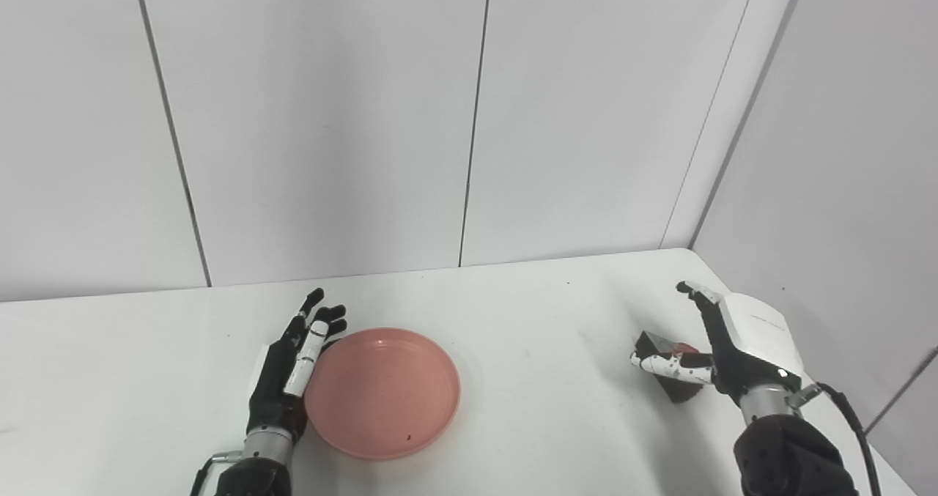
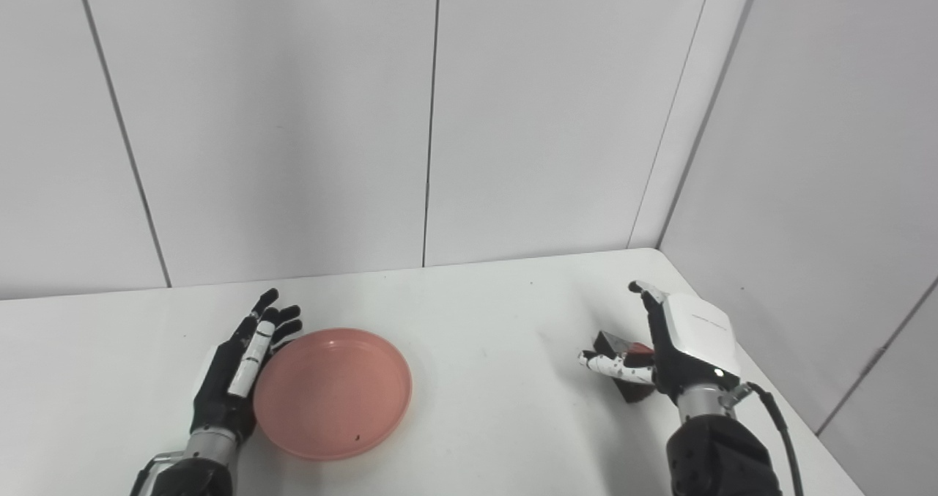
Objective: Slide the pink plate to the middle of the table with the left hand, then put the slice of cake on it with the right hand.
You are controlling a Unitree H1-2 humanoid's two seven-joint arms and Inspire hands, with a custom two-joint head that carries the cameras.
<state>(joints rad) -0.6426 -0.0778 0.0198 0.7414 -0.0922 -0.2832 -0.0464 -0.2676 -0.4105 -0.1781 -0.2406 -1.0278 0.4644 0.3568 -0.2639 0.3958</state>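
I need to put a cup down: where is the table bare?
Bare between plate and cake, and along the wall behind both. Crowded at the plate's left, where the left hand sits, and around the right hand at the cake.

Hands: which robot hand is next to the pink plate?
The left hand, open against the pink plate. The right hand is at the cake.

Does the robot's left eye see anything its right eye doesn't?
Only the left eye view: more wall on the left side. Only the right eye view: more of the side wall at right. Both: the left hand open against the pink plate, the right hand at the slice of cake, grip unclear, on the table.
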